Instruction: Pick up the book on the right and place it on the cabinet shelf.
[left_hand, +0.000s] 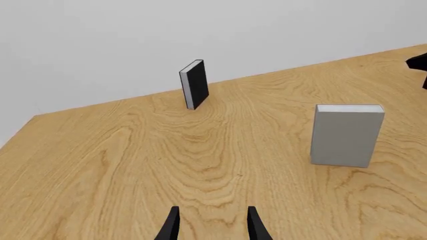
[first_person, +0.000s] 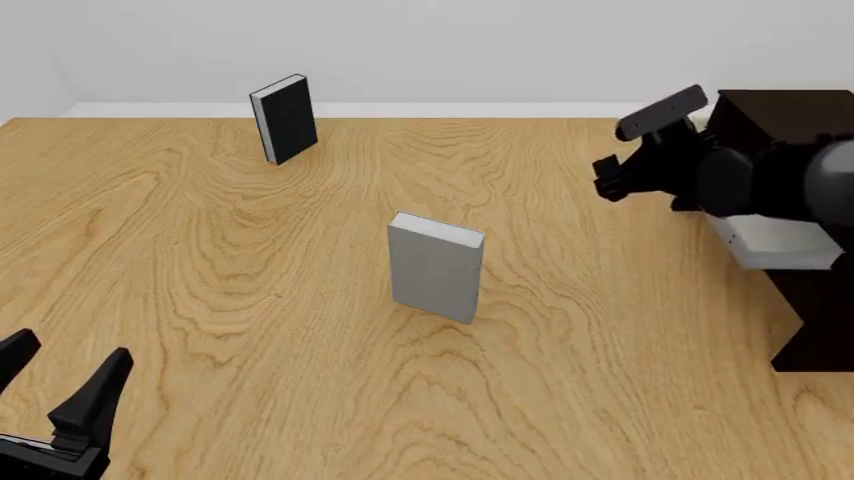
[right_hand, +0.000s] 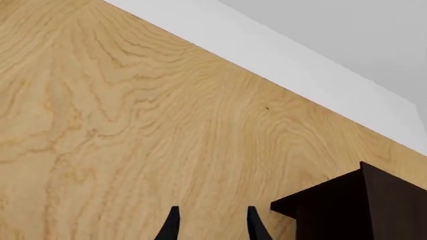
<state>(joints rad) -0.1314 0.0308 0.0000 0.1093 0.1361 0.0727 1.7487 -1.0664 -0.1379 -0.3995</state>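
Observation:
A thin light-grey book with a white edge lies flat in the shelf recess of the dark brown cabinet at the table's right edge, partly hidden behind my right arm. My right gripper hovers left of the cabinet, away from that book, open and holding nothing. The right wrist view shows its fingers over bare wood beside the cabinet's corner. My left gripper stands open at the near left edge, its fingers empty.
A thicker plain grey book stands upright mid-table. A black book stands upright at the far left. The wooden tabletop ends at a white wall behind.

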